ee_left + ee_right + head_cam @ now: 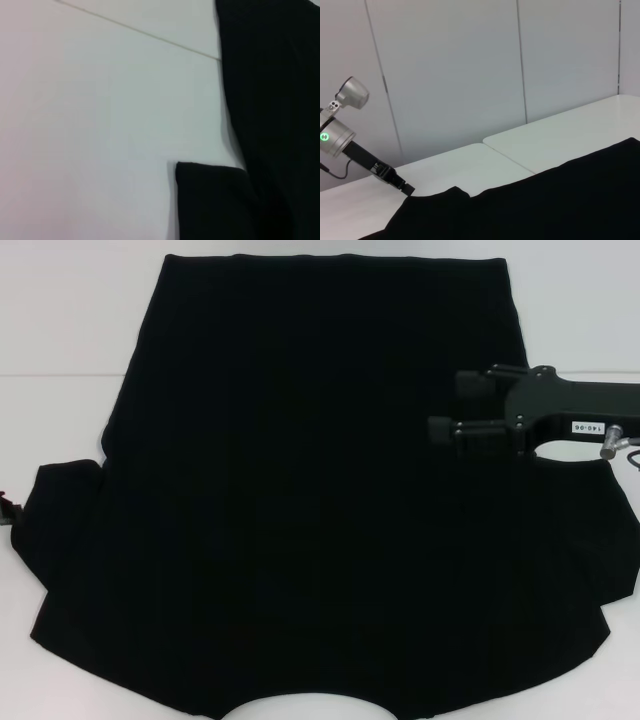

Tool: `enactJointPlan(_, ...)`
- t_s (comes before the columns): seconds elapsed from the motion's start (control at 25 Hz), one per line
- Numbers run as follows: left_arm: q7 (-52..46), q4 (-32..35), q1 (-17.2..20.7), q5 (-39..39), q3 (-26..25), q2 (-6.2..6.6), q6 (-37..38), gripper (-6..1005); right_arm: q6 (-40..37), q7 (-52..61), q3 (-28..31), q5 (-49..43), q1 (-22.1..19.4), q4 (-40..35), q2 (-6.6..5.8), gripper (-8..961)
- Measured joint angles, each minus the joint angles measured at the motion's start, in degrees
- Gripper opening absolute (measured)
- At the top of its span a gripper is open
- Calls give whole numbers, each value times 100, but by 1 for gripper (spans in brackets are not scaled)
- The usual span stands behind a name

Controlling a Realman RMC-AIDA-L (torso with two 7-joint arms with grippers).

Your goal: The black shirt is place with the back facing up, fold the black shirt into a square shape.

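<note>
The black shirt lies flat on the desk, spread over most of it, hem toward 12 o'clock and the curved neckline at 6 o'clock, nearest the robot. One sleeve reaches out toward 9 o'clock, the other toward 3 o'clock. The right tool reaches in from 3 o'clock and hangs over the shirt's right side, fingers pointing toward 9 o'clock. The left tool sits at the tip of the 9 o'clock sleeve. A wall stands behind the desk.
</note>
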Motion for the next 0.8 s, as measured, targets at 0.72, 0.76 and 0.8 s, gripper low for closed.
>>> enactJointPlan(0.72, -519, 290, 55, 137, 13, 63, 914, 154, 51, 26, 8, 0, 17, 0, -10, 911)
enactJointPlan(0.76, -579, 276, 46, 211, 31, 51, 848, 190, 60, 26, 8, 0, 20, 0, -10, 911)
enactJointPlan(0.8, -629, 263, 38, 275, 45, 44, 798, 227, 72, 25, 8, 0, 25, 0, -10, 911)
